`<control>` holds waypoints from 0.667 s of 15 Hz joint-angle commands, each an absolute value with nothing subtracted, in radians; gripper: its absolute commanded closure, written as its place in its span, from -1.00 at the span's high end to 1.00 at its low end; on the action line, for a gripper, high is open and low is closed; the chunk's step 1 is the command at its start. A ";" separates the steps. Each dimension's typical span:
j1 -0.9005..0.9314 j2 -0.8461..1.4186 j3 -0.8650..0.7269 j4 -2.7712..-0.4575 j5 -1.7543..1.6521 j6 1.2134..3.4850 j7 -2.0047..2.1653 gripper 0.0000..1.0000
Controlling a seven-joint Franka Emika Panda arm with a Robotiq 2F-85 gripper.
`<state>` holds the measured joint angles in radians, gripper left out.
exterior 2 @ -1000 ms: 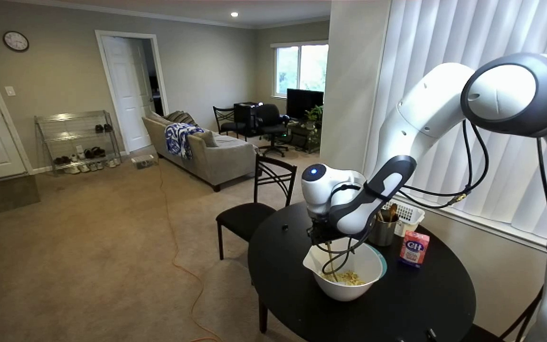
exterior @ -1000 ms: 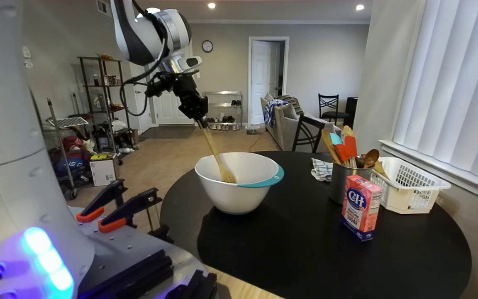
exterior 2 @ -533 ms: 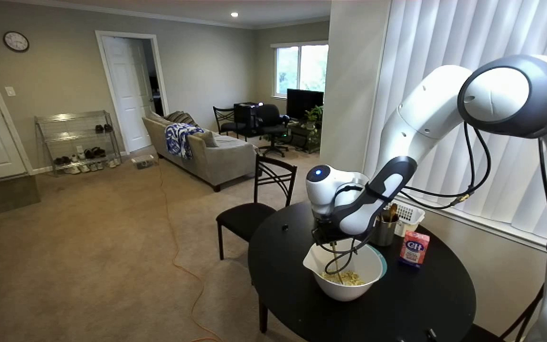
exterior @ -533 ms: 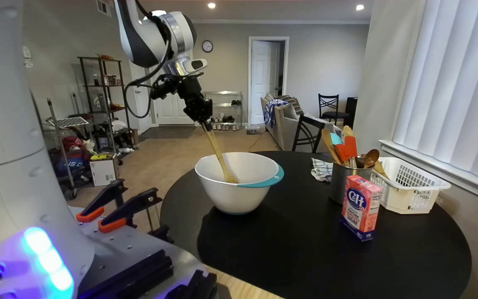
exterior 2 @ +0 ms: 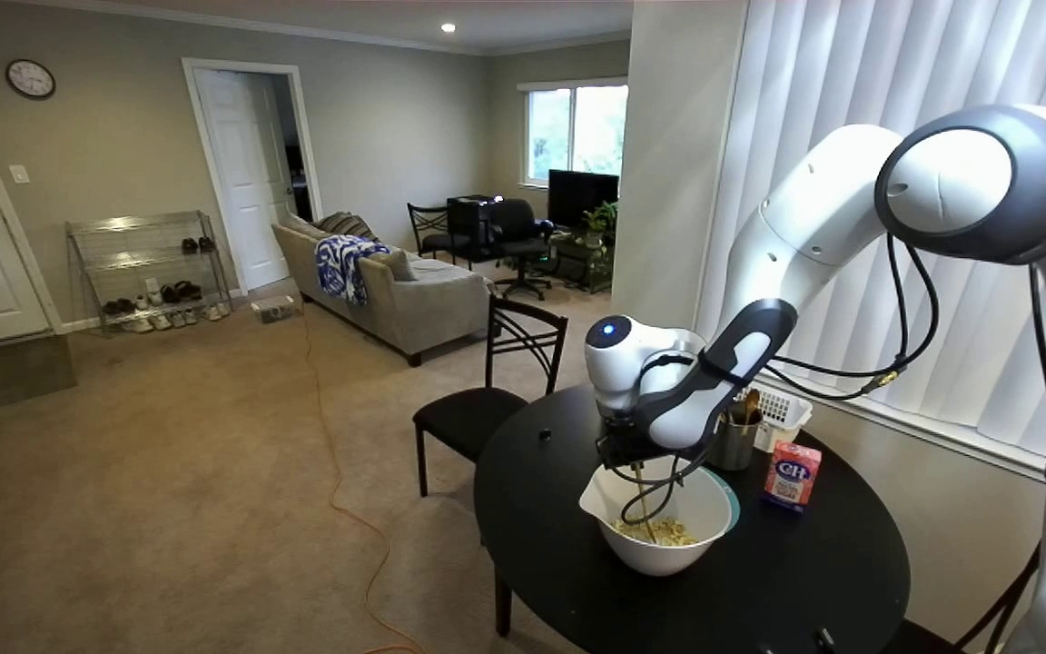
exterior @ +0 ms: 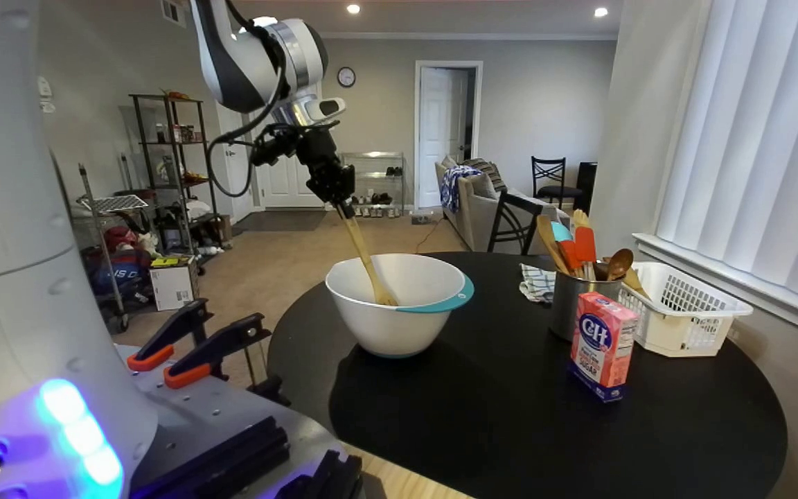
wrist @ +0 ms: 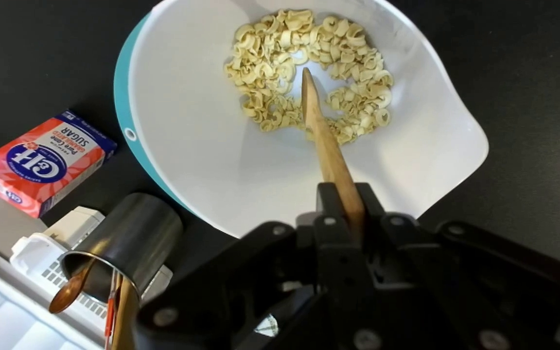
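Utensil (wrist: 329,150) gripped in hand (wrist: 348,197), tilted into white bowl (wrist: 187,121), pasta (wrist: 259,73) inside

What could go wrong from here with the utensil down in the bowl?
The wooden utensil might twist or slip: the gripper pinches only its handle, well above the tip.
The bowl could slide or tip under a hard sideways push: it stands on the table with nothing seen bracing it.
The pasta-like pieces might ride up and spill on a fast sweep: they lie loose around the tip.
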<state>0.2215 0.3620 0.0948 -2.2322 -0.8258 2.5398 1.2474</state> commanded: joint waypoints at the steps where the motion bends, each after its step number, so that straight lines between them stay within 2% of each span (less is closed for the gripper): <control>1: 0.254 0.367 0.066 -2.202 -0.834 2.535 1.241 -0.94; 10: 0.218 0.466 0.064 -2.027 -0.588 2.442 1.182 -0.94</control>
<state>0.2380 0.4162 0.0627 -2.0783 -0.7125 2.4649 1.2423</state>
